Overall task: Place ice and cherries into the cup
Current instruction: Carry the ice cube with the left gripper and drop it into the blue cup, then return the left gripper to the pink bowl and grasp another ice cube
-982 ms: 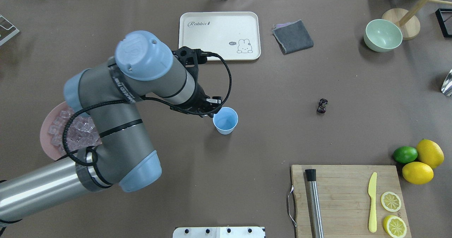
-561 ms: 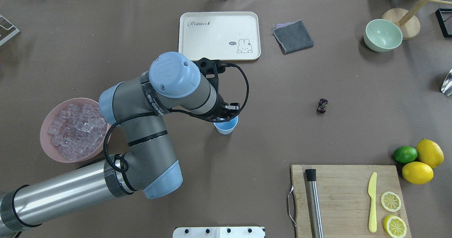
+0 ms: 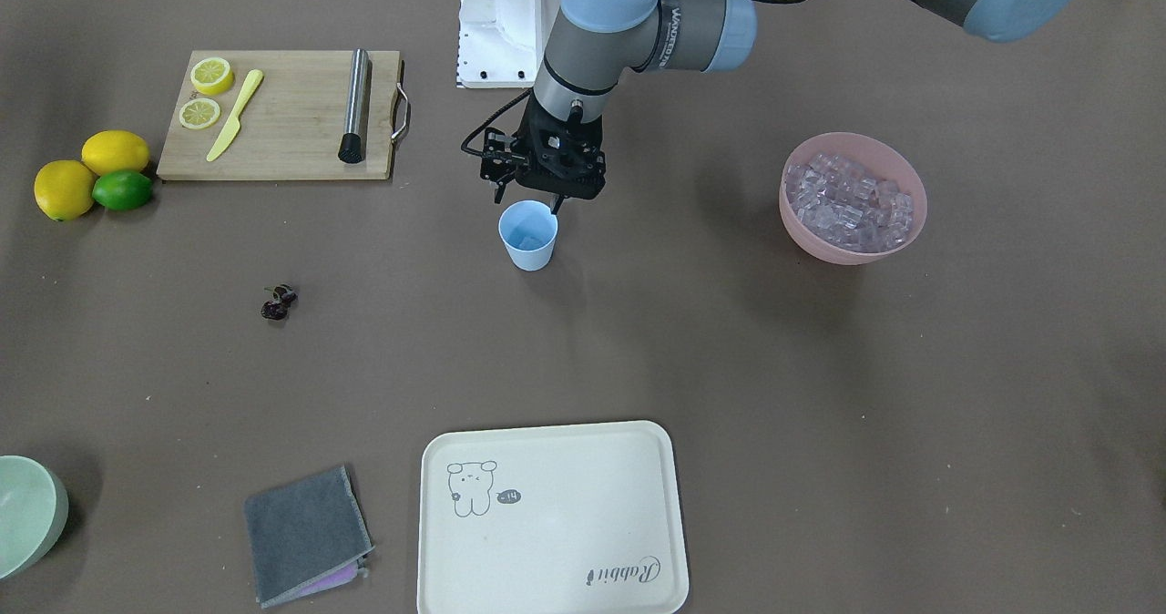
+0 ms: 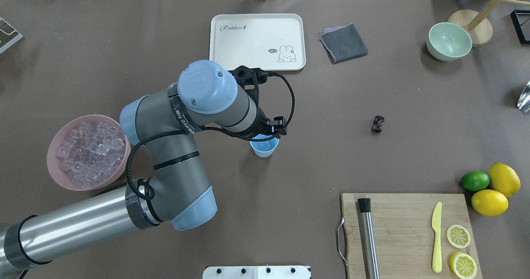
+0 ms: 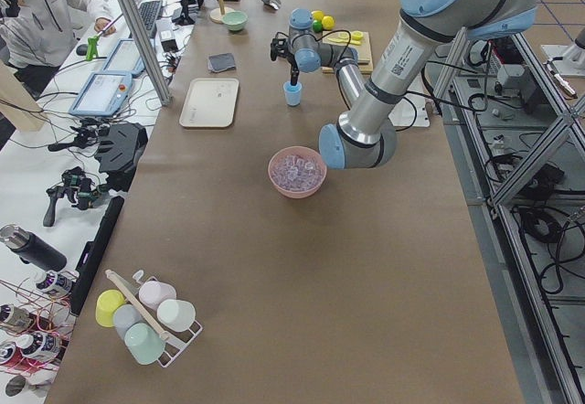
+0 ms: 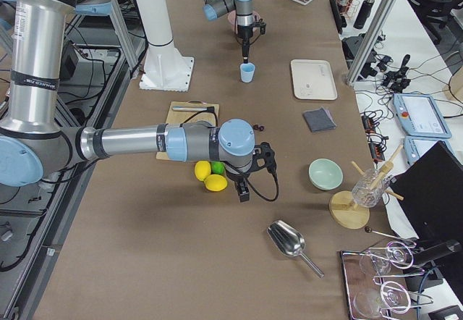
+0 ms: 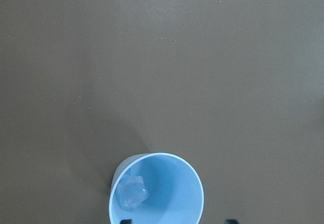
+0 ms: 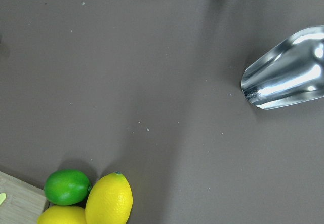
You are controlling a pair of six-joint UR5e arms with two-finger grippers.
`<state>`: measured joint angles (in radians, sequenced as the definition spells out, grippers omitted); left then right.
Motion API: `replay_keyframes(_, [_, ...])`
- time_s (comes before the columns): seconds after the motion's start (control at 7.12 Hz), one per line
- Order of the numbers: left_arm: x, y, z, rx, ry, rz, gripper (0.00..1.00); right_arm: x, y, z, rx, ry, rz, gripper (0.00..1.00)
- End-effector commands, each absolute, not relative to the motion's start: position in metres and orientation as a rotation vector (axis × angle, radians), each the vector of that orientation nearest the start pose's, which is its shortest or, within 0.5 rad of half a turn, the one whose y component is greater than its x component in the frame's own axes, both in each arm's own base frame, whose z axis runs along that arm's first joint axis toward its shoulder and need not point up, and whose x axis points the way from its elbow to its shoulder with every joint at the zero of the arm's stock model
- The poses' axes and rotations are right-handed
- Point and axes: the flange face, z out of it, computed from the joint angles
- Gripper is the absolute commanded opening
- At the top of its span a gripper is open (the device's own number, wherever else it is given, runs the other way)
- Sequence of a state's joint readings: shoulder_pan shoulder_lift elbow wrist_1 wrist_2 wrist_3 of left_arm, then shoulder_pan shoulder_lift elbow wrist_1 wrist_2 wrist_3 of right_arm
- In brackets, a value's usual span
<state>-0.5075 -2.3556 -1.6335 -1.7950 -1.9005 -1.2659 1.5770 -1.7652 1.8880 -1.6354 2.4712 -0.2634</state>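
The light blue cup [image 3: 528, 236] stands upright mid-table, and it also shows in the overhead view [image 4: 263, 147]. My left gripper [image 3: 528, 200] hangs just above its rim, pointing down, open and empty. In the left wrist view one clear ice cube [image 7: 132, 192] lies inside the cup [image 7: 157, 191]. The rest of the ice [image 4: 89, 155] fills a pink bowl [image 3: 856, 254] toward my left. The dark cherries [image 4: 377, 124] lie on the table toward my right, apart from everything. My right gripper [image 6: 244, 192] hovers near the lemons; it is open.
A cream tray [image 4: 257, 42] and a grey cloth [image 4: 343, 43] lie at the far side. A pale green bowl [image 4: 449, 41] is far right. A cutting board [image 4: 408, 233] holds a steel rod, yellow knife and lemon slices. Lemons and a lime [image 4: 490, 183] sit beside it. A metal scoop [image 8: 286, 82] lies nearby.
My left arm swung right, away from over the pink bowl, and its gripper moved from beside the cup to above it. The cup looked empty one second ago; a cube now lies inside.
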Motion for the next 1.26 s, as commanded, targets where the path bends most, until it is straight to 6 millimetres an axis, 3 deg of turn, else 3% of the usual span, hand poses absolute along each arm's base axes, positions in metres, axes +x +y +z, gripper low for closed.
replay_keyframes(0.0, [0.498, -0.437, 0.154, 0.127, 1.1, -0.001, 0.8, 0.058, -0.41, 0.588, 0.175, -0.888, -0.265, 1.0])
replay_keyframes(0.28, [0.396, -0.44, 0.222, 0.218, 1.039, 0.1, 0.81, 0.058, -0.409, 0.588, 0.174, -0.888, -0.266, 1.0])
replay_keyframes(0.42, [0.361, -0.429, 0.262, 0.261, 0.985, 0.184, 0.82, 0.058, -0.407, 0.589, 0.172, -0.888, -0.266, 1.0])
replay_keyframes(0.56, [0.326, -0.422, 0.286, 0.302, 0.946, 0.232, 0.82, 0.058, -0.407, 0.589, 0.173, -0.888, -0.267, 1.0])
replay_keyframes(0.7, [0.307, -0.41, 0.31, 0.316, 0.906, 0.28, 0.83, 0.058, -0.406, 0.59, 0.171, -0.888, -0.266, 1.0])
replay_keyframes(1.12, [0.288, -0.389, 0.369, 0.357, 0.751, 0.369, 0.85, 0.058, -0.407, 0.589, 0.173, -0.888, -0.267, 1.0])
